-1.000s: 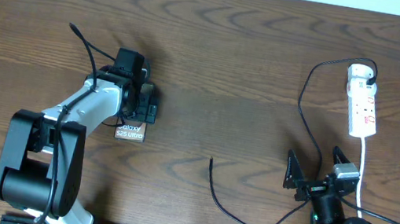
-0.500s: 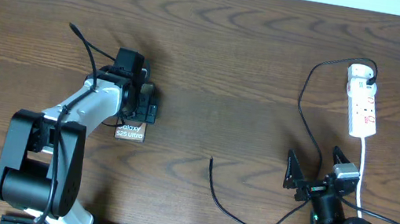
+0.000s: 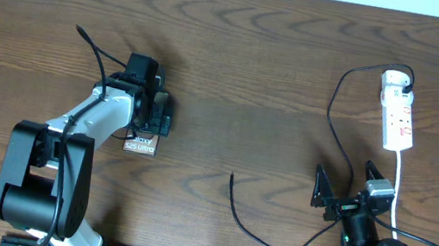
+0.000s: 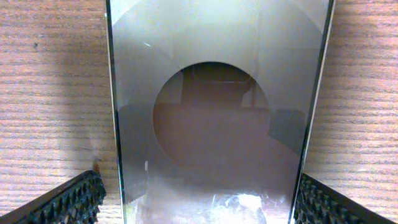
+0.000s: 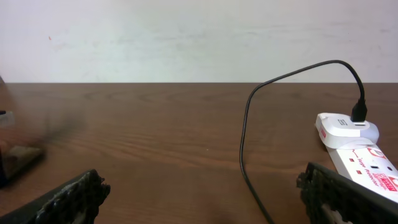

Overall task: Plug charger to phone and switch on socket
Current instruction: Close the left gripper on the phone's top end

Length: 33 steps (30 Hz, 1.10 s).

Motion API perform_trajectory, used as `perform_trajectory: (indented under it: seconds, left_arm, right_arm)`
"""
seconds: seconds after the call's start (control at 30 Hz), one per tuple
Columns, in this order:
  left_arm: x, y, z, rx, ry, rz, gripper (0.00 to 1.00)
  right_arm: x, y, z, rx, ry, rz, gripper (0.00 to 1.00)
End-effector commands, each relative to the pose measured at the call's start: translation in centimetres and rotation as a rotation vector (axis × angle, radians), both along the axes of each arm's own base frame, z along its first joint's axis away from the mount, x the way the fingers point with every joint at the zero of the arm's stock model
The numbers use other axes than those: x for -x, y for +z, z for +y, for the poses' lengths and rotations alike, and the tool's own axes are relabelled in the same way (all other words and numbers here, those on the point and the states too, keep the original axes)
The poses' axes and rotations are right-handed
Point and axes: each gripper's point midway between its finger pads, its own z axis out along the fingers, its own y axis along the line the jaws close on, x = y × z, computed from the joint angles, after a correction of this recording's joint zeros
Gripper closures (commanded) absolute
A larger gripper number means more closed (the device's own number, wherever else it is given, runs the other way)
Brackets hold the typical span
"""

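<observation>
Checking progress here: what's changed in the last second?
The phone shifted slightly to the left in the overhead view, beneath the left claw. Whether the claw grips it is unclear. The right claw, open, the charger and the socket stayed put.

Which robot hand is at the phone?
The left gripper: its fingers straddle the phone. The right gripper sits far off, open, beside the white cord.
</observation>
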Motion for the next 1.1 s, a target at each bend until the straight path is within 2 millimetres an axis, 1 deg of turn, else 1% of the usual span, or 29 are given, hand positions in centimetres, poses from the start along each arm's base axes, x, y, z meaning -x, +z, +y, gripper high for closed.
perform_trajectory:
  seconds: [0.0, 0.4, 0.47, 0.53, 0.67, 1.07]
  left_arm:
    - [0.29, -0.69, 0.13, -0.011, -0.008, 0.029, 0.07]
    - [0.24, -0.68, -0.01, -0.004, -0.01, 0.027, 0.07]
    - [0.23, -0.68, -0.02, -0.003, -0.01, 0.026, 0.09]
    - [0.23, -0.68, -0.02, -0.003, -0.01, 0.026, 0.15]
    - [0.23, -0.68, -0.02, -0.003, -0.01, 0.026, 0.2]
    - [0.22, -0.68, -0.07, 0.0, -0.011, 0.026, 0.21]
  right_arm:
    - [0.07, -0.03, 0.27, 0.006, 0.01, -0.002, 0.01]
    - [0.07, -0.02, 0.27, 0.006, 0.01, -0.002, 0.01]
    - [0.07, -0.03, 0.27, 0.006, 0.01, -0.002, 0.01]
    - [0.07, -0.03, 0.27, 0.006, 0.01, -0.002, 0.01]
    - [0.07, -0.03, 0.27, 0.006, 0.01, -0.002, 0.01]
    - [0.07, -0.02, 0.27, 0.006, 0.01, -0.002, 0.01]
